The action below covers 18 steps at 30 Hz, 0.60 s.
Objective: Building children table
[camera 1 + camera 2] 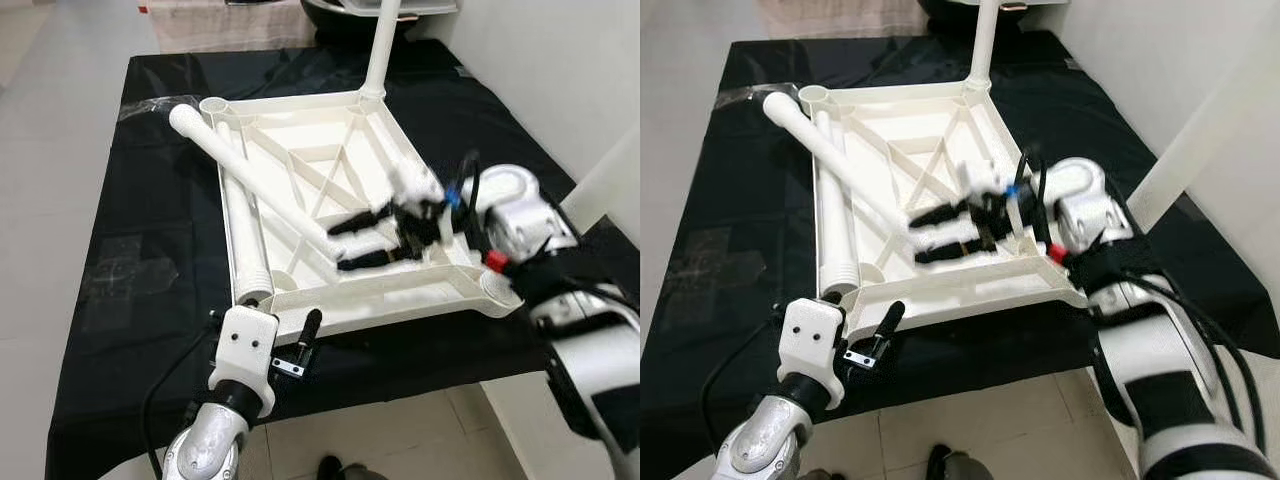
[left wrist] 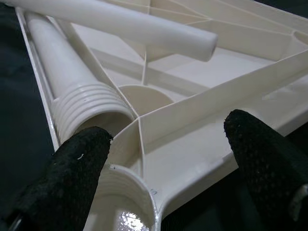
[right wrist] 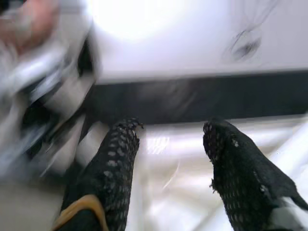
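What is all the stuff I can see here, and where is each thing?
Tabletop: one, white, ribbed underside up, lying on the cloth.
Upright leg: one, white, standing in the tabletop's far corner.
Loose legs: two, white; one lies along the tabletop's left edge, one lies slantwise across the ribs.
Cloth: one, black, covering the work surface.
Floor: pale tiles, left of the cloth.
Left gripper: black fingers, open, at the tabletop's near left corner.
Right gripper: black fingers, open, over the ribs beside the slanting leg's near end.
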Tool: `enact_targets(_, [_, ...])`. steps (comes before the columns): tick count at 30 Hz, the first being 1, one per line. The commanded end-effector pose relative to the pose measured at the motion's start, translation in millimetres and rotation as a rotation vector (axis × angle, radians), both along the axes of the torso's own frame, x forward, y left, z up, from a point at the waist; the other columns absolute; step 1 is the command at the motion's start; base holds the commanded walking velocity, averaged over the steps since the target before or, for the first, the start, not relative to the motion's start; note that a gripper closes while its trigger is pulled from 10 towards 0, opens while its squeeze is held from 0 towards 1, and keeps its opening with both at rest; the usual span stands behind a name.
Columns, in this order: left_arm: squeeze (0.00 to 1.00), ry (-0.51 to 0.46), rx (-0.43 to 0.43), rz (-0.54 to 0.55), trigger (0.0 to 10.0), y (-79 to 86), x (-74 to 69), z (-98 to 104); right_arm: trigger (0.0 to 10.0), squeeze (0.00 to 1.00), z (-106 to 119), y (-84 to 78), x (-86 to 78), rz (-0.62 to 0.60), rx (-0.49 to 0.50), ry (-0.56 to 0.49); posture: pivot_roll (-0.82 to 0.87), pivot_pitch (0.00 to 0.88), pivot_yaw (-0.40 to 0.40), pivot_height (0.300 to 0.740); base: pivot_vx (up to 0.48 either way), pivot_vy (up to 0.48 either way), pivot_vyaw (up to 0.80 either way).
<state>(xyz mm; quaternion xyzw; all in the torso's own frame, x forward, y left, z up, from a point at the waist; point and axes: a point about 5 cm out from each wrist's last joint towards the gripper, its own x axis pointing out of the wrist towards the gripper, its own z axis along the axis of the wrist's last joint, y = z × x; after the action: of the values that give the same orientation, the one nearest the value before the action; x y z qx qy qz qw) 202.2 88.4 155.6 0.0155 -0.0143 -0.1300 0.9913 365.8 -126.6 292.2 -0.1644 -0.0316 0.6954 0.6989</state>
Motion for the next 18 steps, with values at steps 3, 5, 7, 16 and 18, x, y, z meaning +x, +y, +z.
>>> enact_targets(3, [0.0, 0.016, 0.005, -0.003, 10.0, -0.2, -2.2, -3, 10.0, 0.0, -1, 4.6, 24.3, -0.352, 0.087, 0.085, 0.04, 0.193, -0.091, 0.74, 0.0, 0.0, 0.0])
enact_targets(5, [0.0, 0.014, 0.005, -0.003, 10.0, -0.2, -2.2, -3, 10.0, 0.0, -6, 5.7, 31.1, -0.471, 0.067, 0.103, 0.04, 0.193, -0.091, 0.74, 0.0, 0.0, 0.0])
enact_targets(7, [0.0, 0.012, 0.005, -0.003, 10.0, -0.3, -2.3, -3, 10.0, 0.0, -13, 4.8, 38.5, -0.631, 0.036, 0.116, 0.05, 0.186, -0.086, 0.74, 0.0, 0.0, 0.0])
enact_targets(16, [0.0, 0.002, 0.002, 0.002, 10.0, -1.6, -2.4, -2, 10.0, 0.0, -21, 20.3, 47.3, -0.855, 0.037, 0.219, 0.05, 0.164, -0.097, 0.74, 0.0, 0.0, 0.0])
enact_targets(18, [0.0, 0.002, 0.002, 0.003, 10.0, -1.7, -2.4, -2, 10.0, 0.0, -19, 23.7, 47.1, -0.845, 0.045, 0.234, 0.05, 0.164, -0.097, 0.74, 0.0, 0.0, 0.0])
